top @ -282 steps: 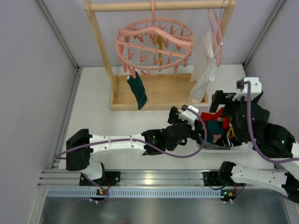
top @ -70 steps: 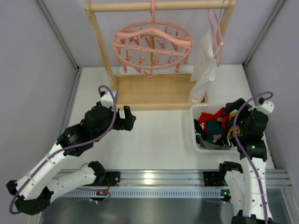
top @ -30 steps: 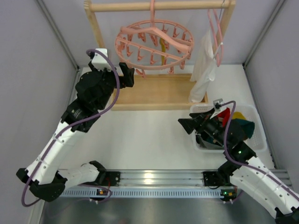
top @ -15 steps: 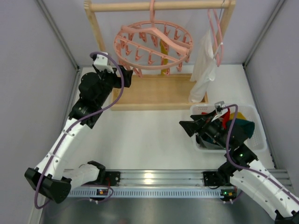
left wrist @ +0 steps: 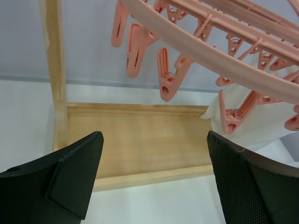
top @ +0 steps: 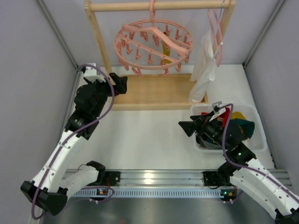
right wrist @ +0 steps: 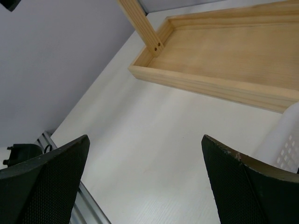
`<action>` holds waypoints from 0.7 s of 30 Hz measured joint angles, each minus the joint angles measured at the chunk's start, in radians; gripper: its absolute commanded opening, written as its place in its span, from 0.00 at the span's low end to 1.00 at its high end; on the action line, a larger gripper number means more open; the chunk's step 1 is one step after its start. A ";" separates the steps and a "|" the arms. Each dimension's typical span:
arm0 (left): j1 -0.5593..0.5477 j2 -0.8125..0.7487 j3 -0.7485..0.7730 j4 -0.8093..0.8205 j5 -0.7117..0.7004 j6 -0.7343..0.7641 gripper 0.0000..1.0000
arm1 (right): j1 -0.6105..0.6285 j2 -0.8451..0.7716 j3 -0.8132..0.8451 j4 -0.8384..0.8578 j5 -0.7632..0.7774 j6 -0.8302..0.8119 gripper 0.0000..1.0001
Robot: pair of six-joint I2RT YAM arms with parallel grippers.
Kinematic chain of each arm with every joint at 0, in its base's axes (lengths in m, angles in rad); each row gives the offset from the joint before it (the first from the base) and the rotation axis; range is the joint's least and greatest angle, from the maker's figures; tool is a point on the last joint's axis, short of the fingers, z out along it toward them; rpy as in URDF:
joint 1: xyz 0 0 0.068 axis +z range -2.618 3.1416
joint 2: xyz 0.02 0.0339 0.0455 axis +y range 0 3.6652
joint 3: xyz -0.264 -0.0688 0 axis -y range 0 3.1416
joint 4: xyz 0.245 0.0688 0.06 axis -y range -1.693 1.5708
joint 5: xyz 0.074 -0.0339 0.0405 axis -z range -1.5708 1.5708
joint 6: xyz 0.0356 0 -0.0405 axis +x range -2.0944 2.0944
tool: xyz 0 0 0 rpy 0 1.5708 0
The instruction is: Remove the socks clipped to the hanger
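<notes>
Top view: the hanger (top: 174,44) hangs on the far rack (top: 159,5), one mustard sock (top: 164,51) clipped; other socks (top: 238,123) lie in the right basket (top: 198,109). Left wrist: left fingers (left wrist: 70,177) spread below the hanger. Right wrist: right fingers (right wrist: 46,186) spread above the counter (right wrist: 154,154).

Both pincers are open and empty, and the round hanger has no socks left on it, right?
No: one mustard-yellow sock hangs from the hanger, seen in the top external view. The left pincer and right pincer are open and empty.
</notes>
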 measured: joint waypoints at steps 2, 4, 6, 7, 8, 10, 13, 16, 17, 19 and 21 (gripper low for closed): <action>0.000 -0.052 -0.011 -0.036 -0.002 -0.041 0.96 | 0.000 0.000 0.004 -0.013 0.019 -0.016 0.99; 0.000 -0.102 -0.011 -0.076 0.013 -0.089 0.96 | 0.000 0.004 0.019 -0.044 0.042 -0.029 0.99; -0.004 -0.137 -0.011 -0.104 0.059 -0.132 0.96 | 0.000 0.005 0.036 -0.070 0.066 -0.044 0.99; -0.010 -0.146 -0.011 -0.117 0.090 -0.153 0.96 | 0.000 0.005 0.046 -0.083 0.080 -0.051 0.99; -0.020 -0.150 -0.011 -0.126 0.120 -0.173 0.96 | 0.000 0.005 0.054 -0.101 0.097 -0.060 0.99; -0.077 -0.139 -0.006 -0.139 0.139 -0.195 0.98 | 0.000 0.003 0.068 -0.129 0.130 -0.074 0.99; -0.325 -0.040 0.056 -0.195 -0.042 -0.185 0.98 | 0.001 0.003 0.095 -0.187 0.201 -0.093 0.99; -0.676 0.129 0.170 -0.216 -0.286 -0.150 0.98 | 0.003 0.003 0.132 -0.265 0.289 -0.103 0.99; -0.758 0.180 0.197 -0.226 -0.349 -0.137 0.98 | 0.003 0.001 0.145 -0.293 0.323 -0.106 0.99; -0.856 0.260 0.245 -0.251 -0.464 -0.116 0.98 | 0.003 -0.015 0.165 -0.352 0.389 -0.110 0.99; -0.899 0.332 0.302 -0.268 -0.560 -0.101 0.98 | 0.003 -0.047 0.172 -0.405 0.458 -0.110 0.99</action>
